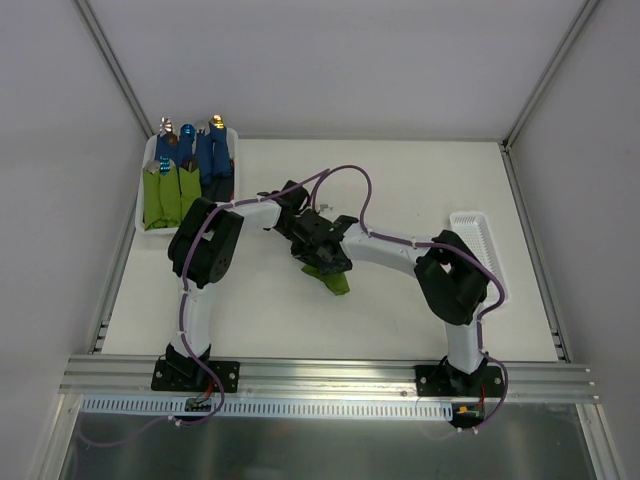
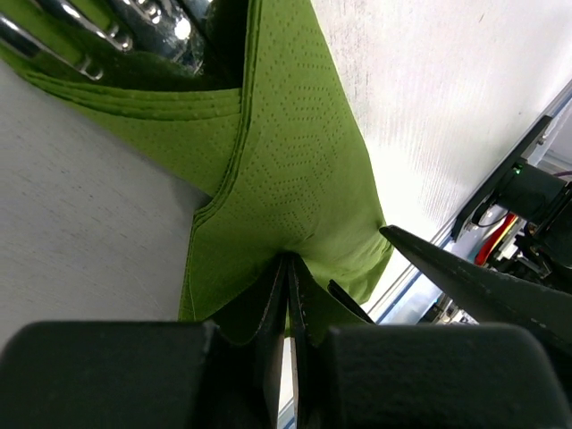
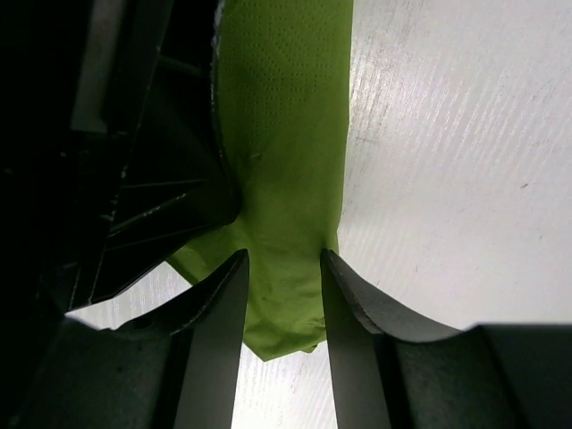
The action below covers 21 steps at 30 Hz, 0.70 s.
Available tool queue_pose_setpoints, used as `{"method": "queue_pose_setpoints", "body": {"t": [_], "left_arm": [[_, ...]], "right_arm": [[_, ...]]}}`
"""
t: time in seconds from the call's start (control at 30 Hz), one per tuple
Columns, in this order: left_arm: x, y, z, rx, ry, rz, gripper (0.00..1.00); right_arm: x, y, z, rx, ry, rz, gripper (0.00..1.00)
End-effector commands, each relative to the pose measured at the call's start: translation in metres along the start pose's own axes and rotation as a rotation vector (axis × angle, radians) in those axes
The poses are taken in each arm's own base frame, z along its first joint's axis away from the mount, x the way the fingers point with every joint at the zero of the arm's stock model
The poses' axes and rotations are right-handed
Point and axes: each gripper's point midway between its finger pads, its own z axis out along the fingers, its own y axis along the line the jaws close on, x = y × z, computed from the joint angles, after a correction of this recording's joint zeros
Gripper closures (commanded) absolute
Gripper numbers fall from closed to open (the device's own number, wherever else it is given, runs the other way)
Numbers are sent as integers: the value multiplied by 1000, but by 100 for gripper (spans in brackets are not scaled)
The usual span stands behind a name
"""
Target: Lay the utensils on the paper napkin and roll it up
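The lime-green paper napkin [image 1: 337, 283] lies folded on the white table, mid-table, where both arms meet. In the left wrist view my left gripper [image 2: 290, 259] is shut on a pinched fold of the napkin [image 2: 295, 161]. The silver heads of the utensils [image 2: 152, 22] poke out of the folds at the top left; their handles are hidden. In the right wrist view my right gripper [image 3: 281, 255] stands open, its fingers on either side of the napkin's [image 3: 281, 134] narrow end. One right finger [image 2: 465, 277] shows beside the left jaws.
A white basket [image 1: 143, 200] at the back left holds green rolled bundles [image 1: 165, 197] and blue ones [image 1: 215, 157]. A white slotted tray [image 1: 478, 238] lies at the right edge. Grey walls enclose the table; a metal rail [image 1: 320, 375] runs along the near edge.
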Motion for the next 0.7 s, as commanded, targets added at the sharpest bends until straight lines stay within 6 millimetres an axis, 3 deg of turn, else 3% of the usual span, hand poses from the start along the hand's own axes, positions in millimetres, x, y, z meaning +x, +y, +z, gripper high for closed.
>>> {"method": "queue_pose_setpoints", "body": {"t": [0.0,0.67], "left_arm": [[14,46,3,-180,17,-24,95],[14,46,2,-170,20,-26,95]], "right_arm": [[-1,-4,5,18,1,-13,58],[37,-5,39,-2,131,-40,55]]}}
